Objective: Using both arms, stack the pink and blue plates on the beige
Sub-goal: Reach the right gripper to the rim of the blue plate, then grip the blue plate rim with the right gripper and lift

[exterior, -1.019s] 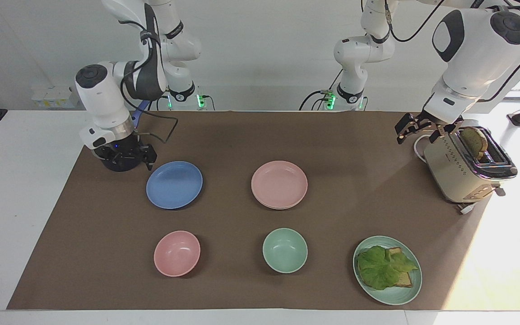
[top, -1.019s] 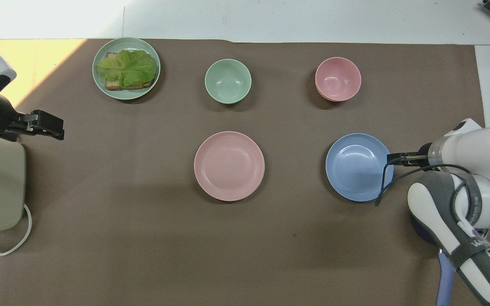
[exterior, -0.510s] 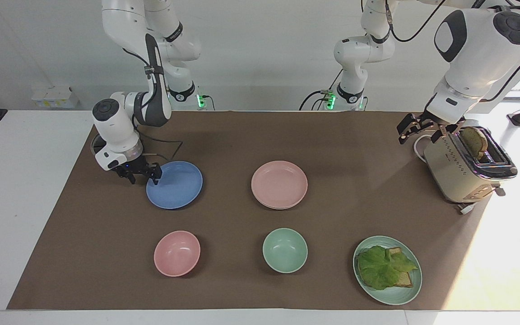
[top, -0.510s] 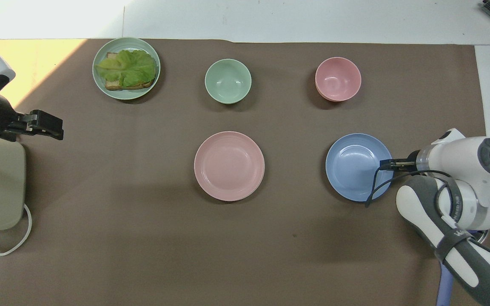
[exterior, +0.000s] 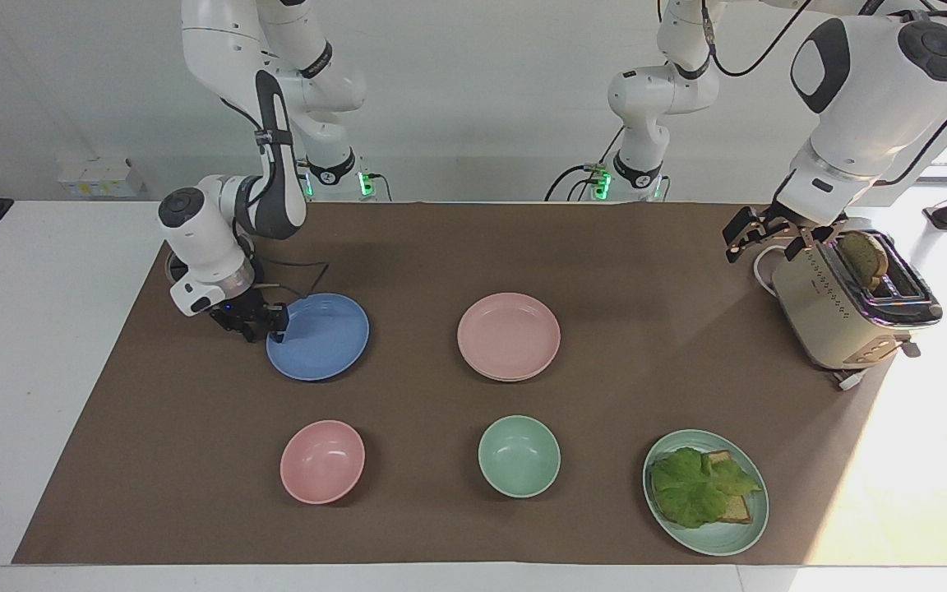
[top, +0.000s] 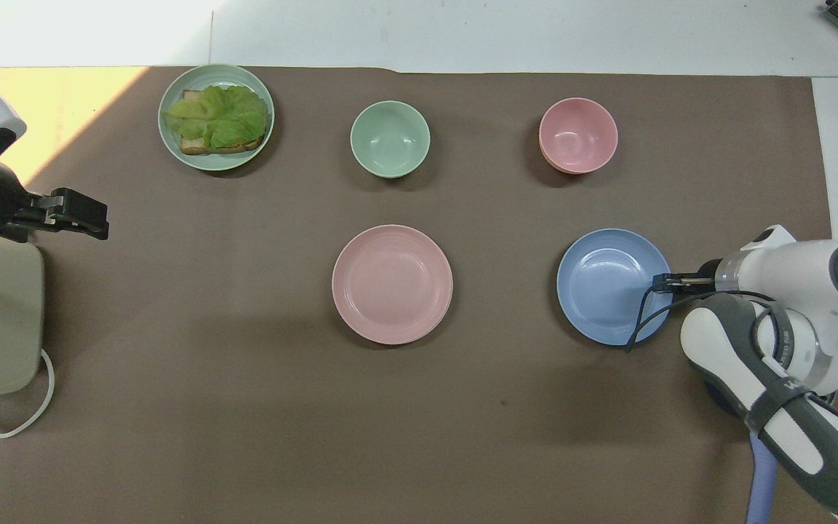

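The right end effector (exterior: pixel 264 325) sits low at the rim of the blue plate (exterior: pixel 321 339), on the side toward the right arm's end of the surface (exterior: pixel 646 271). Its fingers are part way closed around the rim and seem to pinch it, but I cannot tell if the grip is tight. One second ago it was higher up, over the rim of the plate, and was wide open. Half a second ago it reached the rim, and now its fingers are closer together. The plate has not moved.

The left end effector (exterior: pixel 757 233) hangs in the air with its fingers spread wide, holding nothing, beside the toaster (exterior: pixel 847 316). It waits there, the same as before.

There is one blue plate and one pink plate (exterior: pixel 509 335). The pink plate lies in the middle of the surface on top of a beige plate (exterior: pixel 496 376), of which only a thin edge shows. There is one green plate (exterior: pixel 736 526) with lettuce and toast. There are two bowls, one pink bowl (exterior: pixel 322 460) and one green bowl (exterior: pixel 519 455), both farther from the robots than the plates. There is one toaster with one slice of bread (exterior: pixel 864 256) in it.
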Robot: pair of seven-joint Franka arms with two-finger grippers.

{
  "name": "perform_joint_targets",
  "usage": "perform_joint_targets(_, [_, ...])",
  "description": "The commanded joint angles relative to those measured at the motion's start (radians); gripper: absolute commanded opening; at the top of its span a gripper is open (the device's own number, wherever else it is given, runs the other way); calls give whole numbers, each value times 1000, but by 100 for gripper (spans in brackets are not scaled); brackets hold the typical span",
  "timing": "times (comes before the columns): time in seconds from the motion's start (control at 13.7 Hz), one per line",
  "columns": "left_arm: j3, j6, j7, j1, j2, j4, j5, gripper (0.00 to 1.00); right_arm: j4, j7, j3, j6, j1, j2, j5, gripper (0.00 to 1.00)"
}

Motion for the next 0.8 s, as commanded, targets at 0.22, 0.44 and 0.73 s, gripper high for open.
perform_joint_targets(0.22, [-5, -16, 1, 10, -8, 0, 9, 100, -1, -94, 7, -6, 8, -19, 145, 0])
perform_joint_targets(0.44, [-5, -16, 1, 10, -8, 0, 9, 100, 14, -132, 7, -67, 10, -72, 199, 0])
perform_joint_targets(0.73, [-5, -16, 1, 10, -6, 0, 9, 100, 39, -120, 10, -177, 42, -155, 236, 0])
